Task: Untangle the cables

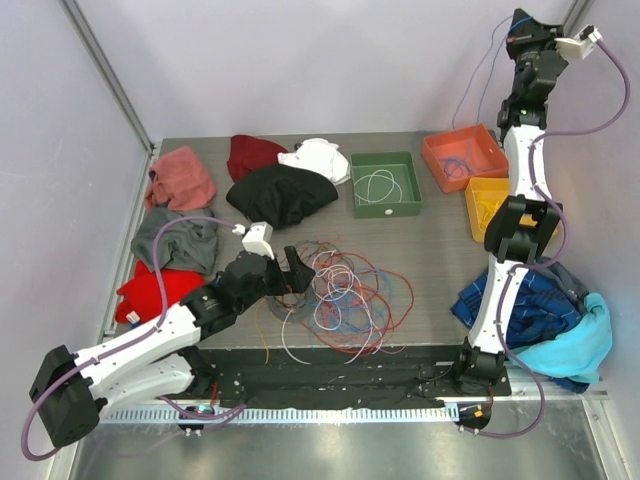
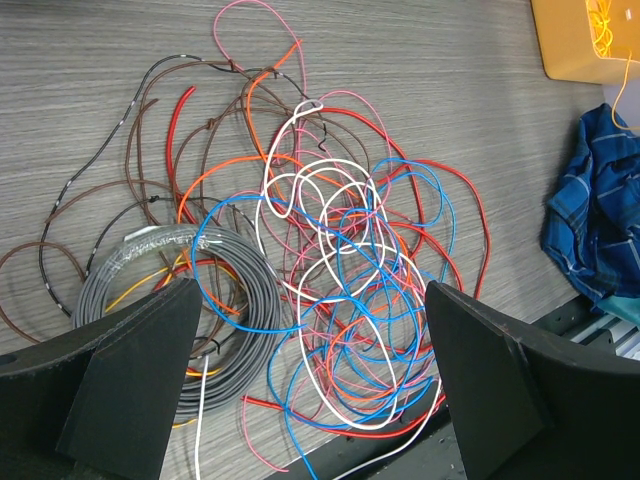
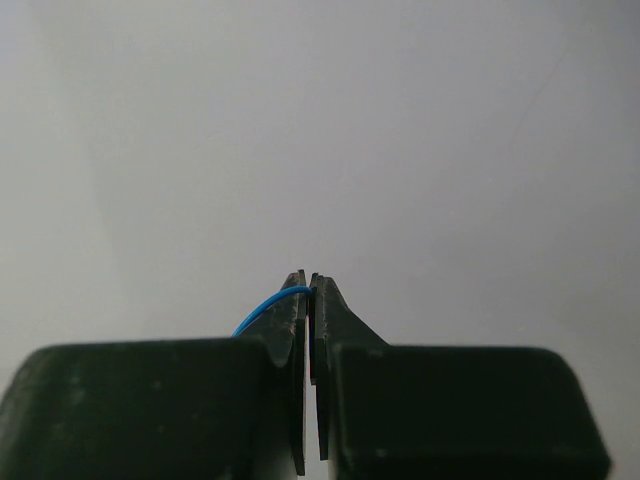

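The cables lie in one loose heap at the lower middle of the top view, near the front edge of the desk. Red, orange, blue, white and pink loops cross each other many times, with a tidier grey coil touching the heap's left side. Nothing in the heap is lifted.

The left pincer hangs just above it with its jaws spread wide, framing the knot from both sides. That looks like a stance for choosing a strand, not a grip.

The right pincer is raised to the upper right corner of the top view. It is pressed together on a single blue strand, which curls away to the left of its fingers. Holding it that high probably lets the strand hang free of the rest. A thin line seems to trail down towards the orange bin, though it is too fine to be sure.

Behind the heap, the green bin holds a white loop, so sorting by colour seems to be the plan. Most of the work remains.
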{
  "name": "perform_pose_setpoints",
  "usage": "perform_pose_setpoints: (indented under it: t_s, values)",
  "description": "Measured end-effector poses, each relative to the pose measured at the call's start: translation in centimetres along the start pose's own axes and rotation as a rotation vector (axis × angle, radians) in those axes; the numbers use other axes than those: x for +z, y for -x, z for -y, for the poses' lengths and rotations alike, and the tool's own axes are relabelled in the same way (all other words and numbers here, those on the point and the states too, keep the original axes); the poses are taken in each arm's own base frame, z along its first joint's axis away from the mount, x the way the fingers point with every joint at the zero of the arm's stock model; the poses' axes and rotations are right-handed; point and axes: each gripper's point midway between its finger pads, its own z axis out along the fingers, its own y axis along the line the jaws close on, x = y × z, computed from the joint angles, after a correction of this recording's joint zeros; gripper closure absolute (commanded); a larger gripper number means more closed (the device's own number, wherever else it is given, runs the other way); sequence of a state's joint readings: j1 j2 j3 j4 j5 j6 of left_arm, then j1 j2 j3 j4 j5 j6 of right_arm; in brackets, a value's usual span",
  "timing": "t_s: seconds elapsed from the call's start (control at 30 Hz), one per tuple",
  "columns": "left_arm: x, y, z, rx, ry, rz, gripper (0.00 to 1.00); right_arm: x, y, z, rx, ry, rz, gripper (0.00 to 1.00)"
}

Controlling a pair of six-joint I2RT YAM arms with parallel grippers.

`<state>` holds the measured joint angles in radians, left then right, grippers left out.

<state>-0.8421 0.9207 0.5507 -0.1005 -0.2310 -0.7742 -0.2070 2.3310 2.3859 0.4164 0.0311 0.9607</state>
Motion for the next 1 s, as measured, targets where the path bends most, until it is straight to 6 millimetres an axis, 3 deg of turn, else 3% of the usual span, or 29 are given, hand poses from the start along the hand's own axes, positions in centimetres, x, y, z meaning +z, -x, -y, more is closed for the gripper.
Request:
perform_pose_setpoints:
  t_s: [0.2,0.33,0.47,0.6,0.8,1.0]
  values:
    - [0.1,-0.5,-0.2,0.000,-0.005,-0.009,0.00,0.2,1.5,-2.9,0.038,0.074,0.038,0.99]
    - [0.0,-0.5,0.0,-0.001,-0.012,-0.011,0.00,-0.2,0.8,-2.4,0.040,0.075,0.015,0.99]
    - [-0.1,-0.3,0.1,-0.003,-0.019,-0.004,0.00,-0.9,-1.5,0.6,0.032,0.021,-0.034,0.99]
    - [-0.2,-0.2,0.2,-0.004,-0.023,0.002,0.00,-2.1,-4.4,5.3,-0.018,-0.075,-0.102,0.99]
    - [0.1,-0.4,0.1,-0.002,-0.021,-0.008,0.00,-5.3,-7.8,11.3,-0.153,-0.236,-0.215,0.99]
    - [0.3,-1.0,0.2,0.001,-0.028,-0.031,0.00,-9.0,-8.6,14.7,-0.319,-0.409,-0.291,0.99]
